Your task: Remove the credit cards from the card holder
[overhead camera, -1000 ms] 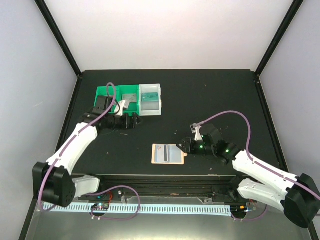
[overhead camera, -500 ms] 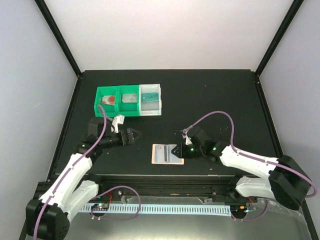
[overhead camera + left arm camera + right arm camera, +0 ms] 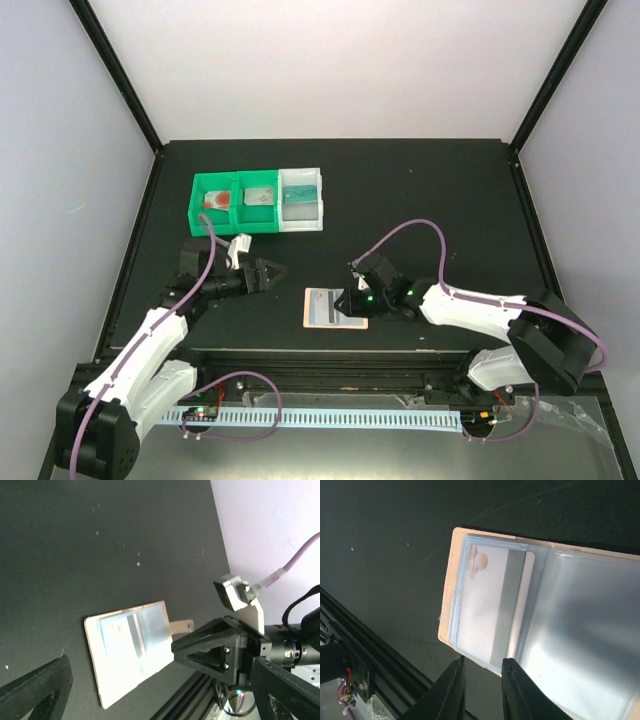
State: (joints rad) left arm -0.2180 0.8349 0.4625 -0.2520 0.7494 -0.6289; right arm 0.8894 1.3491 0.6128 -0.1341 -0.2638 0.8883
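The tan card holder (image 3: 335,308) lies open and flat near the table's front edge. A pale card with a dark stripe (image 3: 492,612) sits in its clear left pocket. My right gripper (image 3: 349,300) hovers over the holder; in the right wrist view its fingers (image 3: 454,687) stand a narrow gap apart above the holder's near edge (image 3: 470,657), holding nothing. My left gripper (image 3: 271,272) is open wide and empty, left of the holder (image 3: 131,650), whose tab (image 3: 181,626) points at the right gripper (image 3: 212,650). A red-pink card (image 3: 215,200), a grey card (image 3: 258,196) and a teal card (image 3: 300,197) lie in the bins.
A green bin (image 3: 197,212) and a white bin (image 3: 321,210) stand side by side at the back left. The table's front rail (image 3: 330,360) runs just below the card holder. Black frame posts stand at the table's back corners.
My left arm has drawn back from the green bin and swung toward the card holder. My right gripper has moved left onto the holder's right half.
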